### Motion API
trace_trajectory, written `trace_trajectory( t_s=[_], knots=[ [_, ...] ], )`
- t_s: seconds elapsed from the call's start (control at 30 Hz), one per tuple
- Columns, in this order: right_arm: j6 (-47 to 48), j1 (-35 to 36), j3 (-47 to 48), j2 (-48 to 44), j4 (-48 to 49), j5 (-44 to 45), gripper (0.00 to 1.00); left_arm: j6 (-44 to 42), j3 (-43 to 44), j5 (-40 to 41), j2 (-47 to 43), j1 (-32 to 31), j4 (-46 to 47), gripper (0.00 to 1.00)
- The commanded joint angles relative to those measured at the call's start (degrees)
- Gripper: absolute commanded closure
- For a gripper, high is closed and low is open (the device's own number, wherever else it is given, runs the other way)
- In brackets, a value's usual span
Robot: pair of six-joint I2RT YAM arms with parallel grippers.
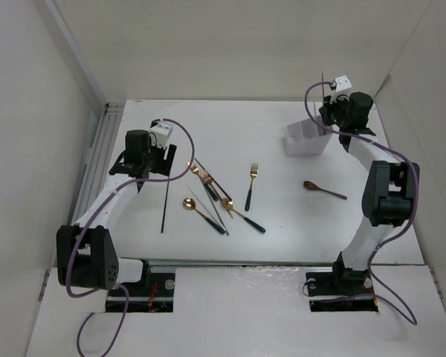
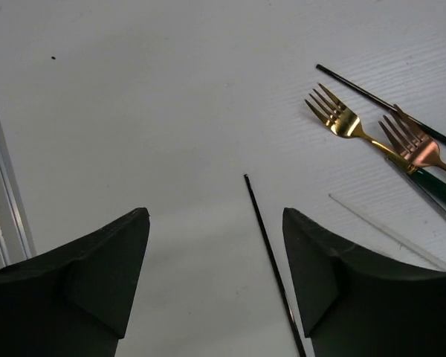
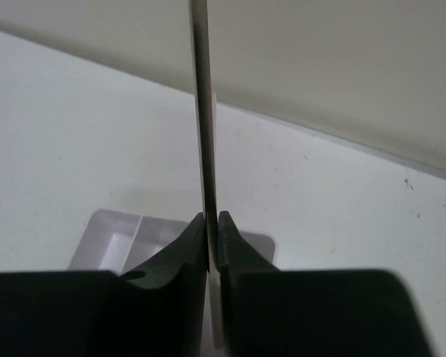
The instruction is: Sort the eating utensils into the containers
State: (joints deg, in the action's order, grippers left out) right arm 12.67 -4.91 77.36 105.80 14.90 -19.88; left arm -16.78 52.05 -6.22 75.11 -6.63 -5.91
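Where the overhead view looks down on the tabletop [image 1: 282,245], the left jaws hang over the far end of a lone chopstick [image 1: 166,199], which lies left of the main scatter. That scatter holds a cluster of forks [image 1: 199,172], two gold spoons [image 1: 207,213] with dark handles, and a solitary fork [image 1: 250,186] to the right. A brown spoon [image 1: 325,190] lies well apart, nearer the right arm. The right jaws sit above the white bin [image 1: 306,141] at the far right, with an upright chopstick [image 1: 323,83] rising from them. From the left wrist, the left jaws stand wide, both fingers [image 2: 97,275] clear of the lone chopstick [image 2: 271,260], which runs between them, nearer the right one. A yellow-gold fork [image 2: 342,119], a rose-gold fork [image 2: 416,145], another dark chopstick [image 2: 379,97] and a pale stick [image 2: 390,232] lie off to the right. From the right wrist, the right jaws are pinched tight on the upright chopstick [image 3: 201,111], and the white bin [image 3: 115,238] shows below them with a divider inside.
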Motion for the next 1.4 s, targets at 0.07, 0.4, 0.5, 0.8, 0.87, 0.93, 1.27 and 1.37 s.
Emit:
trace_trajectory(
  t_s=[0.07,0.4,0.5,0.8,0.87,0.93,1.27,1.37],
  knots=[
    [0.78,-0.19,-1.60,0.11,1.10,0.72,0.69,-5.54,-0.72,-1.60,-1.55,0.31,-0.42,0.46],
    [-2.38,-0.19,-2.66,-6.73,1.10,1.25,0.49,-8.01,-4.06,-5.91,0.20,0.31,-3.84,0.52],
    [-2.38,0.51,-4.67,-10.42,1.10,3.70,0.43,-8.01,-4.06,-5.39,3.36,0.31,-6.39,0.48],
    [-2.38,5.08,-9.94,-24.67,0.57,4.06,0.35,-8.54,-0.90,-2.67,13.12,-0.22,-14.30,0.41],
    [-1.86,5.69,-10.65,-26.86,0.57,4.06,0.34,-8.54,-0.20,-2.66,14.44,-0.74,-15.61,0.41],
    [-1.86,6.31,-11.79,-28.01,0.57,4.58,0.32,-8.54,-0.20,-2.66,15.15,-0.75,-17.28,0.43],
    [-1.33,6.84,-12.41,-31.27,0.57,4.59,0.30,-6.87,1.64,-5.82,20.33,-1.89,-21.24,0.75],
    [-0.80,6.84,-12.41,-32.58,0.57,4.59,0.30,-5.47,4.01,-5.82,20.87,-0.23,-20.28,1.00]
  ],
)
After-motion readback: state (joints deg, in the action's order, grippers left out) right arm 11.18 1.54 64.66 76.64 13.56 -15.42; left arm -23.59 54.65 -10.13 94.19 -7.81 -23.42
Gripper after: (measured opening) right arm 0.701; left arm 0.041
